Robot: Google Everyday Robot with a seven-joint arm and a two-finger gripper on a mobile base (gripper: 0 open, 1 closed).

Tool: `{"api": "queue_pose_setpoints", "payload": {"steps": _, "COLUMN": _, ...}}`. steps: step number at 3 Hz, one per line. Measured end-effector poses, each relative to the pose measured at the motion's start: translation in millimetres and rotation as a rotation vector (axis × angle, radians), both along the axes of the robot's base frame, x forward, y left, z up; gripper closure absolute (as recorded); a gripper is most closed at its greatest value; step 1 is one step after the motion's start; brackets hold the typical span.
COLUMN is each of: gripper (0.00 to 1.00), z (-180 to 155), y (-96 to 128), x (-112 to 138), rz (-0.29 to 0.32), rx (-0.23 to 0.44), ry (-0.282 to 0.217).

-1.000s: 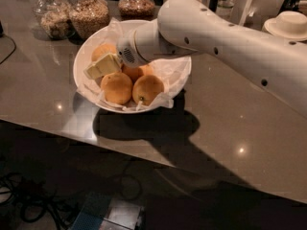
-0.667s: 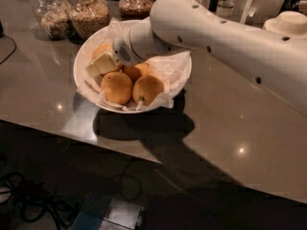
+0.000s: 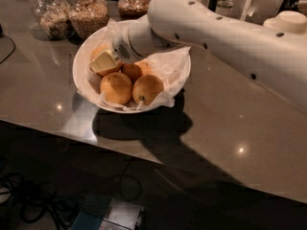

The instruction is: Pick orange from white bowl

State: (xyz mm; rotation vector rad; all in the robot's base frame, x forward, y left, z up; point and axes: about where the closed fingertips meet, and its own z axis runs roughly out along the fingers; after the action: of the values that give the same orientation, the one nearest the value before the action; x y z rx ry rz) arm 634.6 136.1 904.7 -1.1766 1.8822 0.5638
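Whether the jaws are pinching or spread I cannot tell from where I stand; the tip of the two-finger gripper (image 3: pixel 104 61) lies right against a pale yellow block and hides the rest.

That gripper sits inside the wide, shallow, glossy white bowl (image 3: pixel 80 75), at its back-left part, low among the fruit. The block it presses on rests on the round orange with dimpled skin (image 3: pixel 100 51). That fruit lies against the bowl's back-left wall, and its skin shows above and below the block.

Three more orange fruits share the bowl. One round one (image 3: pixel 116 87) rests at the front left. Touching it on the right is another with a small dark stem dot (image 3: pixel 147 89), at the front of the bowl. A third (image 3: pixel 135 71) lies in the middle, half under the wrist.

Crinkled white paper (image 3: pixel 172 66) lines the bowl and spills over its right rim.

The thick white robot arm (image 3: pixel 225 37) reaches in from the right of the bowl, passing over its far rim.

The bowl stands on a smooth grey-brown countertop (image 3: pixel 216 119). Behind the bowl, along its far side, stand three glass jars of grains (image 3: pixel 88 13). Below the bowl's near side, past the counter edge, dark cables (image 3: pixel 24 200) lie on the floor.
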Motion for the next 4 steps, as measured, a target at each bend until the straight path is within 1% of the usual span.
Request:
{"api": "queue_pose_setpoints", "payload": {"steps": 1, "gripper": 1.0, "z": -1, "y": 0, "x": 1, "rz": 0.006, "rx": -0.014, "ry": 0.005}}
{"api": "queue_pose_setpoints", "payload": {"steps": 2, "gripper": 1.0, "z": 0, "y": 11, "x": -3, "rz": 0.05, "rx": -0.014, "ry": 0.015}}
{"api": "queue_pose_setpoints", "payload": {"steps": 3, "gripper": 1.0, "z": 0, "y": 11, "x": -3, "rz": 0.05, "rx": -0.014, "ry": 0.015}}
{"api": "queue_pose_setpoints", "payload": {"steps": 4, "gripper": 1.0, "z": 8, "y": 5, "x": -13, "rz": 0.081, "rx": 0.035, "ry": 0.004}}
